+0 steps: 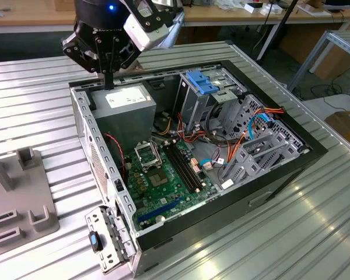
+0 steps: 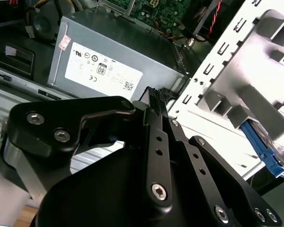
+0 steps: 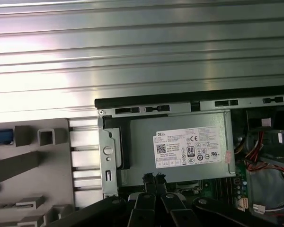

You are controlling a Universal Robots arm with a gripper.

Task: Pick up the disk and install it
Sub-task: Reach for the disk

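Grey plastic holder fixture [image 1: 23, 192] stands at the exterior view's left. In the first wrist view we see the disk [image 3: 0, 136] lodged in it, as a blue rail edge, long axis unclear. Rightward, the black gripper [image 1: 109, 81], fingers pressed together and empty, hangs over the silver power supply box [image 1: 128, 102] inside the open black computer case [image 1: 251, 201]. We judge the disk lies left of the fingers, outside the case.

The disk [image 2: 261, 147], a bright blue rail edge showing, lies in the grey holder [image 1: 23, 204] at eight o'clock from the computer case [image 1: 262, 195] in the exterior view.
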